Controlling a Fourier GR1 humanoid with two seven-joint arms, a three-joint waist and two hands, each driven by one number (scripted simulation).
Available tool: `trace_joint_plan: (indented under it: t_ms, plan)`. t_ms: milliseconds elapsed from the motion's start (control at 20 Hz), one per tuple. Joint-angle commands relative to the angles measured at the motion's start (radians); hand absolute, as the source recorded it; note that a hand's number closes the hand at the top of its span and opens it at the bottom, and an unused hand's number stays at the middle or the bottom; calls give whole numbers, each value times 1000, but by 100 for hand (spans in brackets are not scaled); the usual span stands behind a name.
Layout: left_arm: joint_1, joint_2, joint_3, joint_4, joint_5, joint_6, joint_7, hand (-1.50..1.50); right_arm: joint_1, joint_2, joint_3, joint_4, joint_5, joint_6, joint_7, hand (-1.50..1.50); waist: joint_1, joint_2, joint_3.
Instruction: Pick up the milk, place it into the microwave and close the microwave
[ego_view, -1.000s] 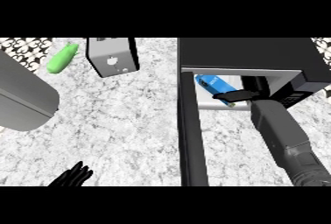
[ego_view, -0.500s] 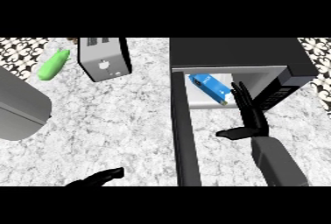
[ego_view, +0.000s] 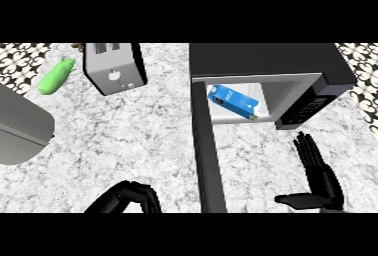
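The blue milk carton (ego_view: 235, 101) lies slantwise inside the microwave (ego_view: 266, 60), whose door (ego_view: 209, 165) stands wide open (seen edge-on from here). The right hand (ego_view: 319, 176) hangs just right of the door, fingers straight, thumb stuck out, touching nothing. The left hand (ego_view: 131, 196) is curled and empty left of the door.
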Motion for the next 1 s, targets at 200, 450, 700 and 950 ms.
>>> trace_joint_plan:
  t_ms: [200,450,700,950]
  plan:
    - [-158,-13,-80,198,-135,49,-78,150,423,-89,-49,-354,-93,78,-35,-150,11,7,1]
    - [-325,-13,-149,383,-87,156,-102,150,531,-133,-103,-401,-124,166,-107,-150,31,11,3]
    - [-350,-13,-391,481,-58,396,-156,150,576,-175,-138,-494,-208,242,-82,-150,26,11,2]
    - [-403,-13,-581,540,11,492,-112,150,594,-222,-141,-561,-266,321,-81,-150,14,11,3]
